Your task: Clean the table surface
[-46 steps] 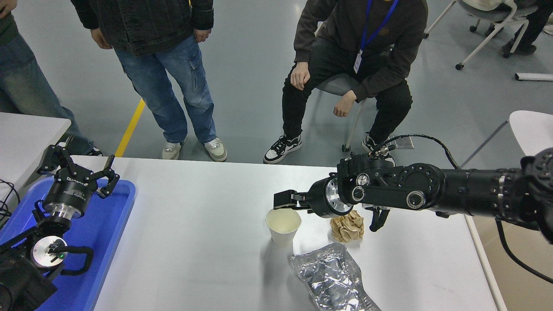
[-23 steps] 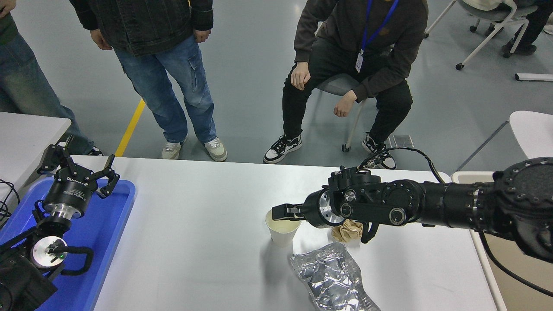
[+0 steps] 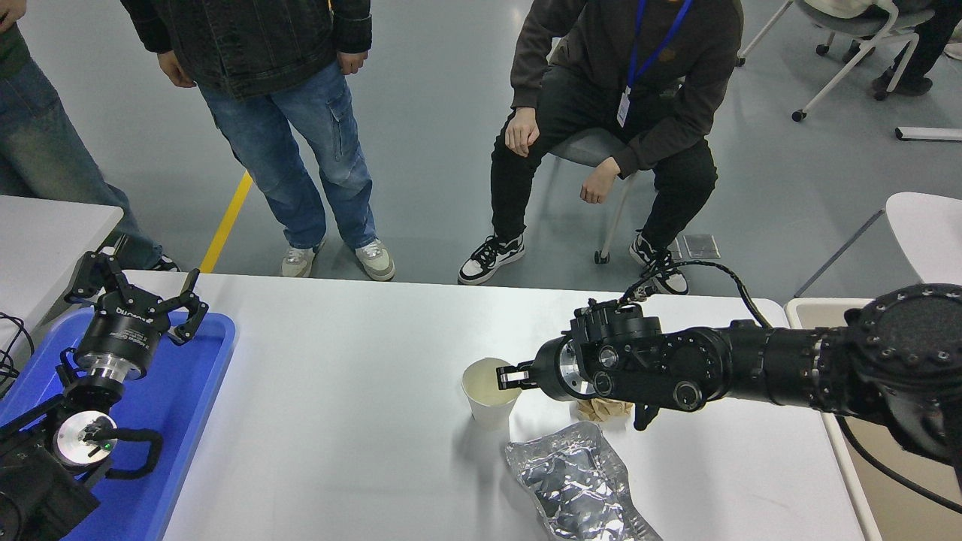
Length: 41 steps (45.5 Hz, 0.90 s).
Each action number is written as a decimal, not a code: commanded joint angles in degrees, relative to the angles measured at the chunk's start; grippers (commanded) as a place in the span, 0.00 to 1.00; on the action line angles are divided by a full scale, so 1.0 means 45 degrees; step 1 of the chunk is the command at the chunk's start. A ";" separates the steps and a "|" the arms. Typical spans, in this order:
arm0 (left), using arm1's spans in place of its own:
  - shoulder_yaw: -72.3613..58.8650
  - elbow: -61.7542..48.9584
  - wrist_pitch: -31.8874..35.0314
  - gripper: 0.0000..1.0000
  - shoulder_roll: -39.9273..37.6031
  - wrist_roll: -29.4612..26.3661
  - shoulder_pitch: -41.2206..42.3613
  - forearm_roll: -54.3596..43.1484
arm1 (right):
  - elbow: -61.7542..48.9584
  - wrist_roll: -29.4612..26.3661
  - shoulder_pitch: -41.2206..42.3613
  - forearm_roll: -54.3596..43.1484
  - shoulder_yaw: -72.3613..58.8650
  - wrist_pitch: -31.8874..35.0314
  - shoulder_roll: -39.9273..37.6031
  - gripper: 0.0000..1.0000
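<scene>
The table surface [image 3: 346, 421] is a wide white top. On it stand a white paper cup [image 3: 488, 391], upright and empty, a crumpled brown paper ball [image 3: 601, 409] and a crinkled silver foil bag [image 3: 575, 485]. My right gripper [image 3: 505, 376] reaches in from the right and sits at the cup's right rim, closed, its tips dipping just over the rim. The right arm hides most of the paper ball. My left gripper [image 3: 135, 297] is parked open over the blue tray [image 3: 203, 391] at the lower left.
One person sits on a chair [image 3: 594, 146] beyond the far edge, and others stand at the top left. A smaller white table [image 3: 37, 233] is at the left. A beige surface [image 3: 812, 312] adjoins the table's right end.
My right arm has dropped and drawn slightly towards me, bringing the gripper from above the cup down to its right rim. The cup, paper ball, foil bag and left arm have stayed put.
</scene>
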 commanded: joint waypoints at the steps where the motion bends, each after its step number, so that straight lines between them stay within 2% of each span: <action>1: 0.0000 0.0000 0.0000 1.00 0.0000 0.0000 0.0000 0.0000 | 0.0006 0.0282 0.0087 -0.0190 -0.0080 0.0033 -0.0019 0.00; 18: 0.0000 0.0000 0.0000 1.00 0.0000 0.0000 0.0000 0.0000 | 0.0709 0.0594 0.1219 0.0238 0.0096 0.0423 -0.0410 0.00; 26: 0.0000 0.0000 0.0000 1.00 0.0000 0.0000 0.0000 0.0000 | 0.1937 0.0828 0.2369 0.1293 0.0154 0.1028 -0.1521 0.00; 41: 0.0000 0.0000 0.0000 1.00 0.0000 0.0000 0.0000 0.0000 | 0.3521 0.1297 0.4051 0.1880 0.0428 0.1420 -0.3436 0.00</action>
